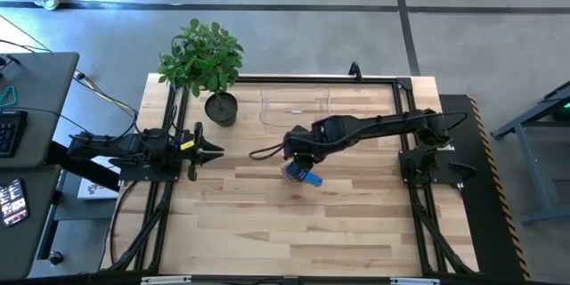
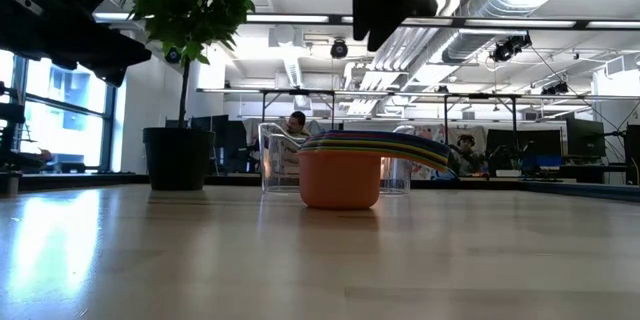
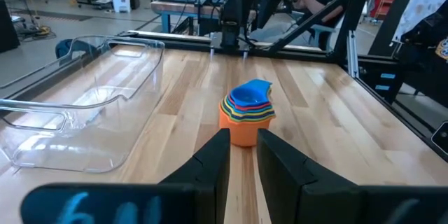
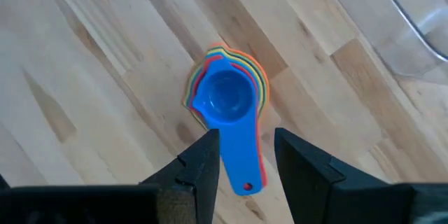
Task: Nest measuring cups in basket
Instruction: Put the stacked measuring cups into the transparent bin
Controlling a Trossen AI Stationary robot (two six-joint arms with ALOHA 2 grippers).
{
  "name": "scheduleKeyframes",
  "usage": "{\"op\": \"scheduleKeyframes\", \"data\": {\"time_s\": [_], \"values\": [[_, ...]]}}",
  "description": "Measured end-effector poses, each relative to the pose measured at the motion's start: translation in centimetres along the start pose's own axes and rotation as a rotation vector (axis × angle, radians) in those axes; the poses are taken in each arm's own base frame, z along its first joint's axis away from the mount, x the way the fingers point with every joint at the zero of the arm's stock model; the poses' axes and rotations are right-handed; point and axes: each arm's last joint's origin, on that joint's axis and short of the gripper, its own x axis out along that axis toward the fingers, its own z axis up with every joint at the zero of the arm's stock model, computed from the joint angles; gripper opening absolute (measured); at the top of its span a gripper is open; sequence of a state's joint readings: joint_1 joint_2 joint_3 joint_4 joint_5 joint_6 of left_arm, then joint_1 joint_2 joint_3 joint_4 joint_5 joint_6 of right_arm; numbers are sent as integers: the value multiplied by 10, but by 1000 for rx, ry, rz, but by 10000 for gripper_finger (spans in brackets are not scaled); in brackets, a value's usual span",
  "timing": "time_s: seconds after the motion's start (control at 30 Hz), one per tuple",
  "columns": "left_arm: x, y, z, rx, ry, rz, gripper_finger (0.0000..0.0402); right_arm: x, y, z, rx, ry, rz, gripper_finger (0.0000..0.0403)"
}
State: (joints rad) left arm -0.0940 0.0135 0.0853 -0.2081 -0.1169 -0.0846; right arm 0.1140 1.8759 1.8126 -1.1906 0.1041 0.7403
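The measuring cups (image 4: 225, 101) sit nested in one stack, orange at the bottom and blue on top, upright on the bare counter (image 1: 267, 232) near its middle and well apart from the clear basket (image 1: 294, 107), which lies toward the far edge beside the potted plant (image 1: 203, 58). In the high view their stacked handles run as one long axis away from the basket, slanting toward the right arm's side. The right hand (image 4: 241, 155) hangs above the stack with its fingers spread either side of the blue handle, gripping nothing, while the left hand (image 3: 241, 155) waits raised at the left edge, fingers slightly parted and empty, aimed at the stack.
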Motion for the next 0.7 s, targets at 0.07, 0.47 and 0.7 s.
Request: {"op": "scheduleKeyframes", "data": {"time_s": [0.07,0.47,0.7], "values": [[0,0,0,0,0,0,62,0,-1,0,-39,7,-4,129],[0,0,0,0,-1,0,62,4,-5,-6,-269,69,-28,129],[0,0,0,0,-1,0,62,21,-6,-18,-387,152,-24,131]]}}
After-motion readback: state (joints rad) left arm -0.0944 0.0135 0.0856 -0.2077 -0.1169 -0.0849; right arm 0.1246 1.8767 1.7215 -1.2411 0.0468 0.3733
